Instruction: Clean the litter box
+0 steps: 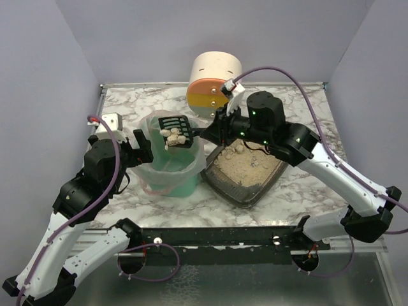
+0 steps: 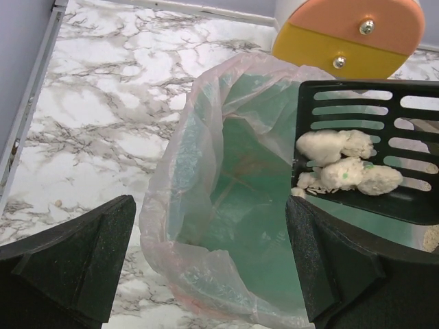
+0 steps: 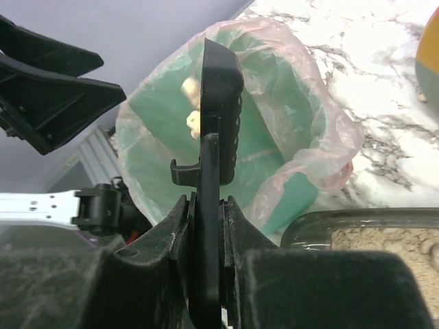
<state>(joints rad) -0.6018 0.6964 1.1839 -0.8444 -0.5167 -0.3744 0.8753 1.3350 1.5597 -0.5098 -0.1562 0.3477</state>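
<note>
The litter box [image 1: 224, 190], a dark grey tray of beige litter, lies right of centre; its corner shows in the right wrist view [image 3: 312, 229]. My right gripper [image 1: 213, 131] [image 3: 206, 212] is shut on the handle of a black slotted scoop [image 1: 176, 127] [image 3: 221, 89]. The scoop is held over the mouth of the green bin [image 1: 172, 175] and carries pale clumps [image 1: 173, 136] [image 2: 343, 168]. My left gripper [image 1: 141, 150] [image 2: 212, 253] is open, its fingers wide apart in the air at the left of the bin and its clear bag liner.
A cream, orange and yellow cylinder [image 1: 213, 83] [image 2: 350, 34] stands behind the bin and the tray. The marble tabletop [image 1: 127, 102] has walls at the left, back and right. A metal rail [image 2: 31, 103] runs along the left edge.
</note>
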